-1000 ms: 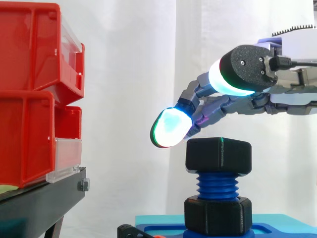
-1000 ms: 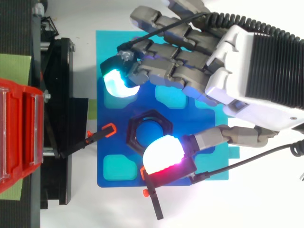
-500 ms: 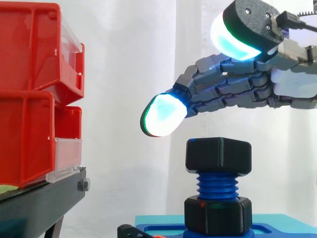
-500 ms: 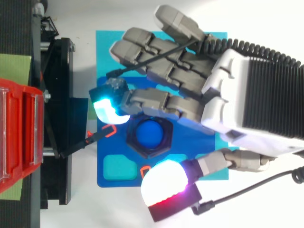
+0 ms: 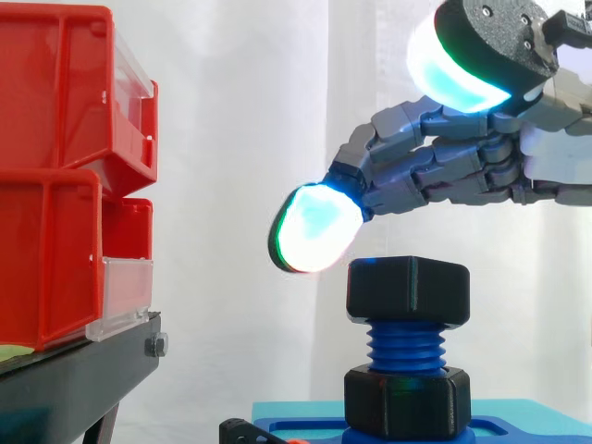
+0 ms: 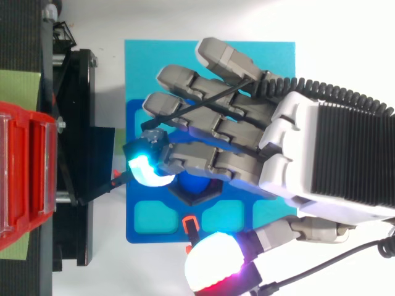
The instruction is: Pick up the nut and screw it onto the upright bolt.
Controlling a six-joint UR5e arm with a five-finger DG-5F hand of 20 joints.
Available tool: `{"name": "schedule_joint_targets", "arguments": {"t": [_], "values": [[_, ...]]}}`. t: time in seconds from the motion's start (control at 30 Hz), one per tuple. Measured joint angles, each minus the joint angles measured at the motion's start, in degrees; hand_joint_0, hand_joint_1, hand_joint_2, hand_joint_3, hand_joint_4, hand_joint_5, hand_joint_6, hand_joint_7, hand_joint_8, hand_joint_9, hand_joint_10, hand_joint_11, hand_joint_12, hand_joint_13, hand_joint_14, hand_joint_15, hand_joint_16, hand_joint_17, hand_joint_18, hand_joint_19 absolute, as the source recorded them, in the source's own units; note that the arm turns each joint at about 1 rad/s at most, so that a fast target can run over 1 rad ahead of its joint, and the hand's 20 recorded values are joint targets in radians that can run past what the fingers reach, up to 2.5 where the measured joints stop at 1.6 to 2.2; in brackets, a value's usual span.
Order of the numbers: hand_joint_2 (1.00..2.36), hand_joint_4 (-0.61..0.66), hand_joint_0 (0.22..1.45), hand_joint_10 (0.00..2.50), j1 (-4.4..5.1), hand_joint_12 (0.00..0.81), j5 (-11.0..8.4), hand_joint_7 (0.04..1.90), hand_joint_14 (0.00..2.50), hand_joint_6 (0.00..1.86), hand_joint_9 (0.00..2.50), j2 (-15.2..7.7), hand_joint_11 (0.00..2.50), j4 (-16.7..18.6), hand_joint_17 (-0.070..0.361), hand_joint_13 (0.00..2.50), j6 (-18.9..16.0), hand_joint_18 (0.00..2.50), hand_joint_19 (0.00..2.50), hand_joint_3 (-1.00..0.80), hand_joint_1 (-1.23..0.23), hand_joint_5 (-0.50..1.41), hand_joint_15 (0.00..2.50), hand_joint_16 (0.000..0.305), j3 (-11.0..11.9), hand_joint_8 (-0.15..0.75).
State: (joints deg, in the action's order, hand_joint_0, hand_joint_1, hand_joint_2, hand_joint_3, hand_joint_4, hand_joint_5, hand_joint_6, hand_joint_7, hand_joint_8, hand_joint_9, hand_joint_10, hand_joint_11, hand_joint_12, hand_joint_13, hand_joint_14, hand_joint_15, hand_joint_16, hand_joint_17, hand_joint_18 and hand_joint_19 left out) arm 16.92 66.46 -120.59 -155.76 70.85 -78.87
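A black hex nut (image 5: 408, 289) sits on top of the upright blue bolt (image 5: 405, 344), with bare thread showing below it. A second black hex piece (image 5: 405, 400) rings the bolt's foot on the blue base plate (image 6: 148, 61). My hand (image 5: 444, 171) hovers just above the nut, touching nothing. Its fingers are stretched out to the left and only slightly bent. One glowing fingertip (image 5: 314, 227) hangs beside the nut's upper left corner. The thumb pad (image 5: 453, 79) is raised high. From above, the hand (image 6: 321, 154) covers most of the bolt (image 6: 196, 184).
Stacked red bins (image 5: 55, 185) stand on a black stand (image 5: 74, 379) to the left. Two black clamps with orange tips (image 6: 117, 179) (image 6: 188, 222) reach onto the base plate near the bolt. A white curtain hangs behind.
The hand lifted its thumb clear. It then slid across the bolt, and the leading fingertip dipped closer to the nut.
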Motion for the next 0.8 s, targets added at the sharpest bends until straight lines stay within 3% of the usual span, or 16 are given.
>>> {"name": "schedule_joint_targets", "arguments": {"t": [0.57, 0.8], "values": [[1.0, 0.22, 0.46, 0.0, -1.01, 0.346, 1.21, 1.22, 0.0, 0.5, 0.35, 0.0, 0.0, -2.1, 0.104, 0.0, 0.0, 0.0, 0.0, -0.5, -0.14, -0.07, 0.0, 0.046, -0.1, 0.277], [1.0, 0.2, 0.48, 0.0, -1.96, 0.342, 1.29, 1.35, 0.0, 0.5, 0.49, 0.0, 0.0, -2.4, 0.095, 0.13, 0.2, 0.0, 0.0, -0.5, -0.18, -0.05, 0.0, 0.042, -0.1, 0.296]]}}
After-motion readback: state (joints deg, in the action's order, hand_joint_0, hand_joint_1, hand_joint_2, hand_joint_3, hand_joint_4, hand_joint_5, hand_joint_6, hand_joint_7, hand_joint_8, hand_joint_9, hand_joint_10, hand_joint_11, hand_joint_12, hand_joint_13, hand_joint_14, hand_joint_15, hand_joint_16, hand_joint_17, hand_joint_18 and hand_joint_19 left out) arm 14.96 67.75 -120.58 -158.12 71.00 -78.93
